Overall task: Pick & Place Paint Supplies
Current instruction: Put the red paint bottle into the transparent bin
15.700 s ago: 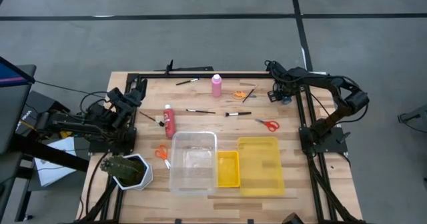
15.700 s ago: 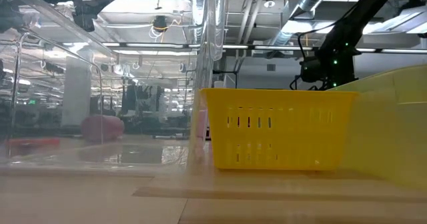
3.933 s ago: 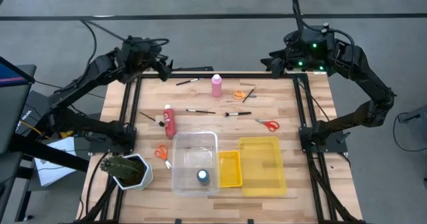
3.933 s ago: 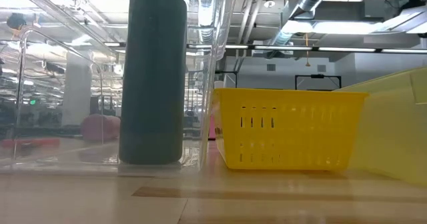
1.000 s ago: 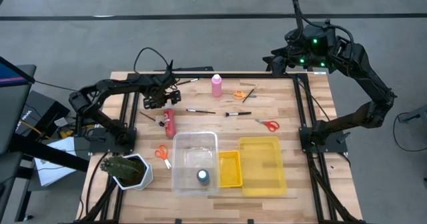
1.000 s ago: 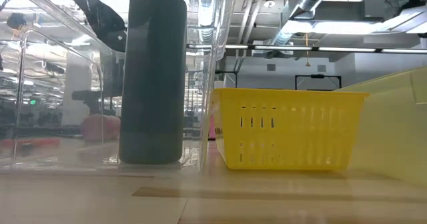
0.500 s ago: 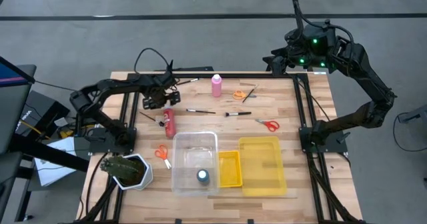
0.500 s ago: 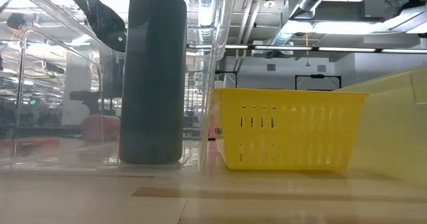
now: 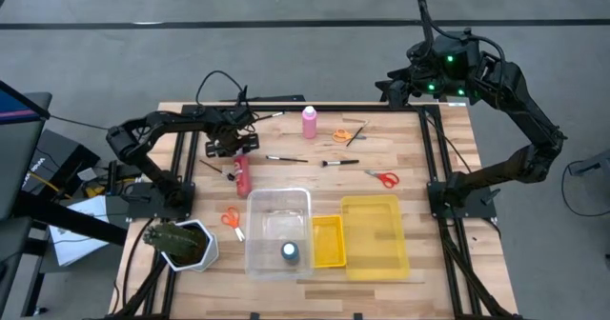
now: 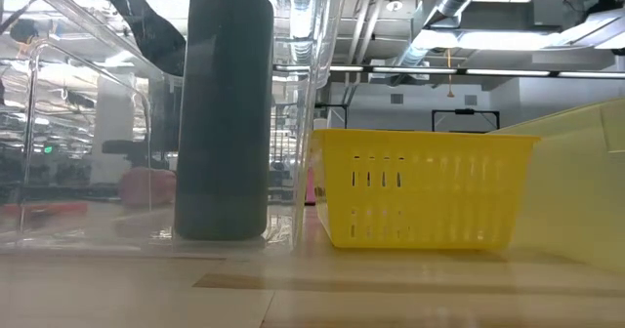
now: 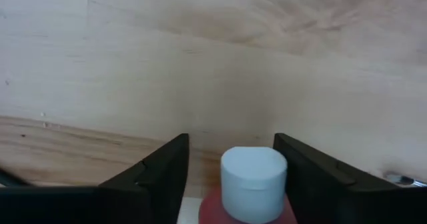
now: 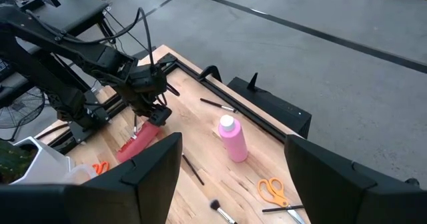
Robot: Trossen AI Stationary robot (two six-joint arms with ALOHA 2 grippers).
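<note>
From above, the left hand (image 9: 232,149) covers the cap end of the red bottle (image 9: 242,176) lying on the bench (image 9: 419,263); its grip is hidden. The low view shows only a dark bottle (image 10: 222,113) in the clear bin (image 10: 78,123). The left wrist view shows fingers (image 11: 157,177) flanking the white cap (image 11: 253,179), seemingly not touching. The right hand (image 9: 393,88) hangs spread.
</note>
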